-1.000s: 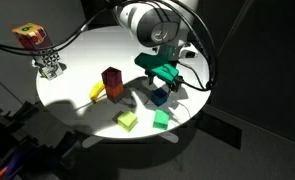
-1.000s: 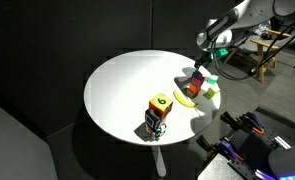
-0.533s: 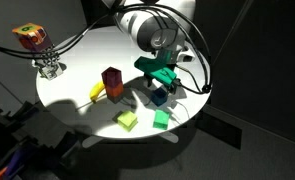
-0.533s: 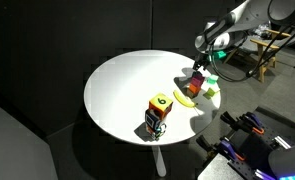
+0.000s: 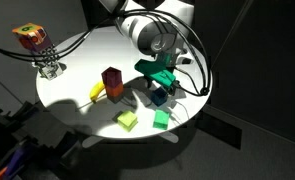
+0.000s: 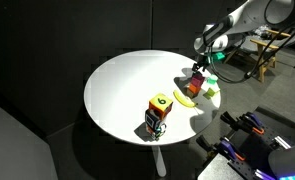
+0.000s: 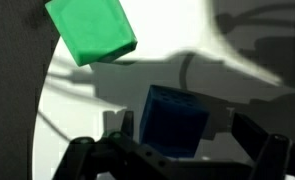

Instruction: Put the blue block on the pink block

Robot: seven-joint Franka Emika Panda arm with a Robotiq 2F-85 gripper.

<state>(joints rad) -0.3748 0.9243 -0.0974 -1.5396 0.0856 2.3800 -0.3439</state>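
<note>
The blue block (image 5: 159,97) sits on the round white table (image 5: 87,55) near its right side. In the wrist view it (image 7: 173,122) lies between the two dark fingers, with a gap on each side. My gripper (image 5: 163,82) hangs directly over it, open and straddling it; it also shows in an exterior view (image 6: 199,68). The pink block (image 5: 115,91) stands to the left of the blue one, on top of an orange-red block (image 5: 110,74). It shows small in an exterior view (image 6: 196,81). The blue block is hidden in that view.
A green cube (image 5: 161,119) (image 7: 90,30) and a yellow-green cube (image 5: 126,120) lie near the table's front edge. A yellow piece (image 5: 96,92) lies left of the pink block. A small stack with an orange-yellow cube (image 5: 32,38) (image 6: 158,104) stands at the left rim.
The arm's upper part has shifted slightly; the gripper stays over the blue block, which has not moved.
</note>
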